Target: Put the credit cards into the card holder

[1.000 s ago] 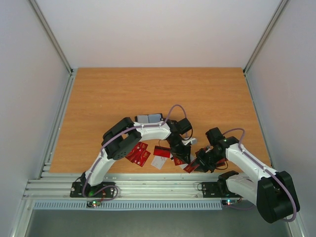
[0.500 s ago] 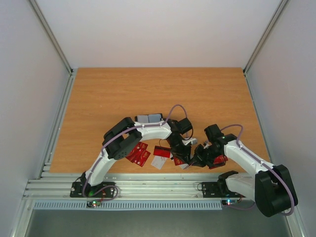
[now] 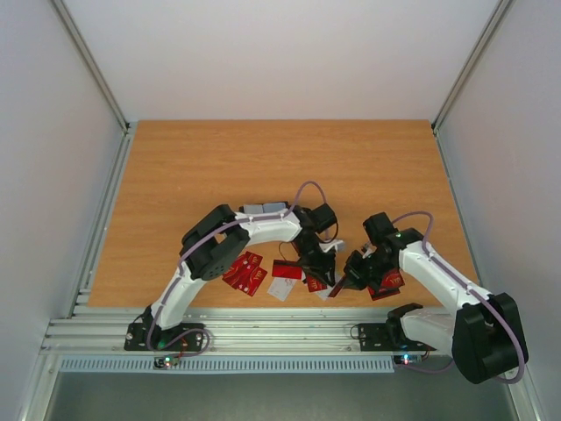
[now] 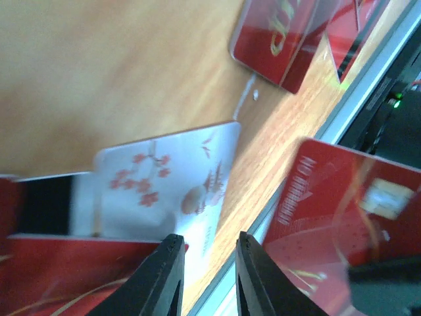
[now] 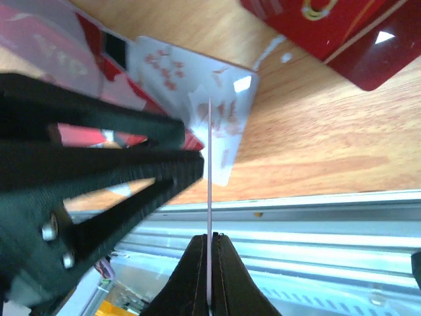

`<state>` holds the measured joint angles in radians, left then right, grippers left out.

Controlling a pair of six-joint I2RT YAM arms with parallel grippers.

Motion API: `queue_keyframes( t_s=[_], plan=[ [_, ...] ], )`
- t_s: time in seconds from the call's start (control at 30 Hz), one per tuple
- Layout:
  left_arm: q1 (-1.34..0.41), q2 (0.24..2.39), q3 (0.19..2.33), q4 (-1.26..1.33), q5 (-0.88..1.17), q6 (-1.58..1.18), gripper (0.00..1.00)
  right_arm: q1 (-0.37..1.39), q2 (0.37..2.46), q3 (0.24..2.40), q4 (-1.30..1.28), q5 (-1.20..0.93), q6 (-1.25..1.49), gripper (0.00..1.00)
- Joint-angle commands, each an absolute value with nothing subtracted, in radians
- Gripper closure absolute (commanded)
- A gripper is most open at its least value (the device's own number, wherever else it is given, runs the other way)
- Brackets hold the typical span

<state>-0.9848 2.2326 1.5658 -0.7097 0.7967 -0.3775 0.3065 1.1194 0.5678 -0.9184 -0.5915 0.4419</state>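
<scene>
Several credit cards lie by the table's near edge: red ones [image 3: 245, 270], a red one [image 3: 384, 282] under my right arm, and a white blossom-print card [image 4: 164, 181] [image 5: 197, 99]. My right gripper [image 5: 209, 236] [image 3: 349, 279] is shut on a red card [image 4: 335, 210], which shows edge-on [image 5: 209, 171] in the right wrist view and is lifted off the table. My left gripper [image 4: 209, 238] [image 3: 317, 276] hovers just left of it above the white card, its jaws slightly apart with nothing between them. The card holder does not show clearly in any view.
The aluminium rail [image 3: 263, 329] [image 5: 316, 224] runs right along the near edge. More red cards [image 4: 283, 33] [image 5: 329, 26] lie a little farther in. My left gripper's black finger [image 5: 99, 164] crosses close to the held card.
My right gripper has closed on the card and lifted it a little. The left gripper opened a touch and shifted slightly.
</scene>
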Motion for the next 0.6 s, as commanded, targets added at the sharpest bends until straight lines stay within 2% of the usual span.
queue_keyframes(
  t_s=[0.0,0.23,0.4,0.57],
  plan=[
    [-0.917,2.163,1.626,-0.769,0.8,-0.392,0.74,0.301,1.1,0.69,-1.066,-0.57,0.349,0.99],
    [-0.827,2.04,1.698,-0.862,0.809,-0.355,0.63,0.299,1.124,0.911,-1.19,-0.535,0.218,0.99],
    [-0.72,1.906,1.664,-0.856,0.806,-0.353,0.62,0.299,1.155,1.042,-1.116,-0.543,0.125,0.99],
    [-0.617,1.785,1.658,-0.866,0.83,-0.333,0.59,0.298,1.226,1.173,-1.012,-0.636,0.036,0.99]
  ],
)
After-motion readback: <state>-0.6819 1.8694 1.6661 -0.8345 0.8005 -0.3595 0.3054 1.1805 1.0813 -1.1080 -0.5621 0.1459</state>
